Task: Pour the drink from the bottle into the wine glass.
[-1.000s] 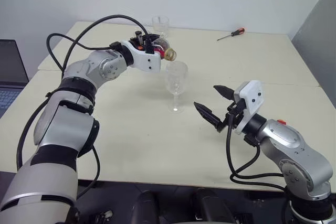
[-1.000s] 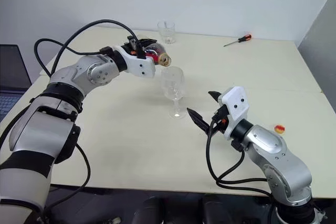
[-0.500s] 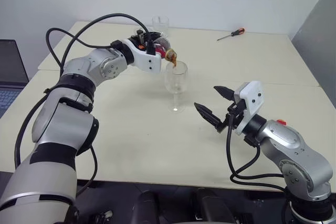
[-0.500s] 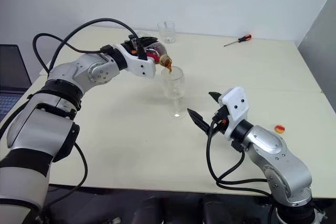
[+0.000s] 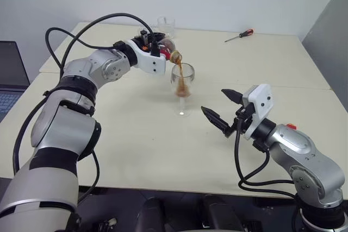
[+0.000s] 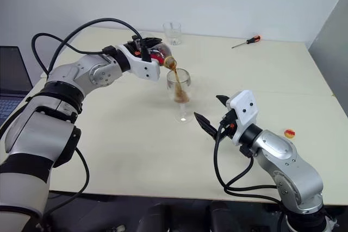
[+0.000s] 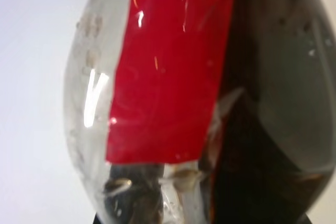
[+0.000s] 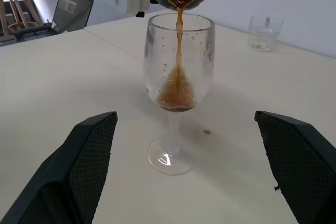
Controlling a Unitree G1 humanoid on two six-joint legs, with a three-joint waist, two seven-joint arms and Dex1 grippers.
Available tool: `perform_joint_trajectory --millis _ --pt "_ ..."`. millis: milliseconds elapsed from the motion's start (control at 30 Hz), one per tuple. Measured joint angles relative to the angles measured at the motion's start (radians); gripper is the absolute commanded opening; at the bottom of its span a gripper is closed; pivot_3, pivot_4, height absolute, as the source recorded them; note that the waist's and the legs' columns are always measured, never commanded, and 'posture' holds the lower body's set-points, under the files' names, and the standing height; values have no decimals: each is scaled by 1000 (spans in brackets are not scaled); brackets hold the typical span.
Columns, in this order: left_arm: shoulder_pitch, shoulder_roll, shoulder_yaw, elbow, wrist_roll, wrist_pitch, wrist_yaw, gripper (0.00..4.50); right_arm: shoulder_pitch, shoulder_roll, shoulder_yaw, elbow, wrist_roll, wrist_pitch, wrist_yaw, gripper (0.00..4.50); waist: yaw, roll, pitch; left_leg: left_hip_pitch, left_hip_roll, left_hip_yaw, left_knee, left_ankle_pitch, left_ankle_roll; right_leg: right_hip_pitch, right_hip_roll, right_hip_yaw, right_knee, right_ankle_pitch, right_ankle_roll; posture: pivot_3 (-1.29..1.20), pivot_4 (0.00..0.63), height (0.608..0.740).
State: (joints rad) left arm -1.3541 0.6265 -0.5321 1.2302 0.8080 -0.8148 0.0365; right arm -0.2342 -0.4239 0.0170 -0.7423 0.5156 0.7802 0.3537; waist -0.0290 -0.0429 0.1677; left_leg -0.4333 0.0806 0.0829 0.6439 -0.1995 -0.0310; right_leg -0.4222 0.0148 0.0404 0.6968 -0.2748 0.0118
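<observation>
My left gripper [image 5: 156, 42] is shut on the bottle [image 5: 167, 48], which lies tipped with its open mouth just above the rim of the wine glass [image 5: 182, 86]. A thin stream of the dark brown drink [image 8: 179, 40] falls from the mouth and pools in the bottom of the bowl [image 8: 177, 97]. The left wrist view shows the bottle's red band [image 7: 168, 77] and the dark liquid beside it. The wine glass stands upright on the table. To its right and nearer to me, my right gripper [image 5: 213, 100] is open and holds nothing, pointing at the glass.
A clear tumbler [image 5: 166, 24] stands at the table's far edge behind the bottle. A red-handled screwdriver [image 5: 240, 35] lies at the far right. A small yellow and red object [image 6: 290, 133] lies near my right arm. A laptop [image 5: 10, 74] sits off the table's left side.
The bottle has tipped a little further and the drink has started to flow. The glass, empty a second ago, now has brown liquid in its bowl. The right arm has kept still.
</observation>
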Motion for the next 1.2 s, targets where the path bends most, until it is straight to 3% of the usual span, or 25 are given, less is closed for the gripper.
perform_joint_trajectory --millis 1200 --pt "-34 16 -33 24 63 1 39 1063 18 -26 0 -1 14 -9 16 4500 0 0 0 0 0 0 0 0 0 0 0 0 0 0 0 0 150 740"
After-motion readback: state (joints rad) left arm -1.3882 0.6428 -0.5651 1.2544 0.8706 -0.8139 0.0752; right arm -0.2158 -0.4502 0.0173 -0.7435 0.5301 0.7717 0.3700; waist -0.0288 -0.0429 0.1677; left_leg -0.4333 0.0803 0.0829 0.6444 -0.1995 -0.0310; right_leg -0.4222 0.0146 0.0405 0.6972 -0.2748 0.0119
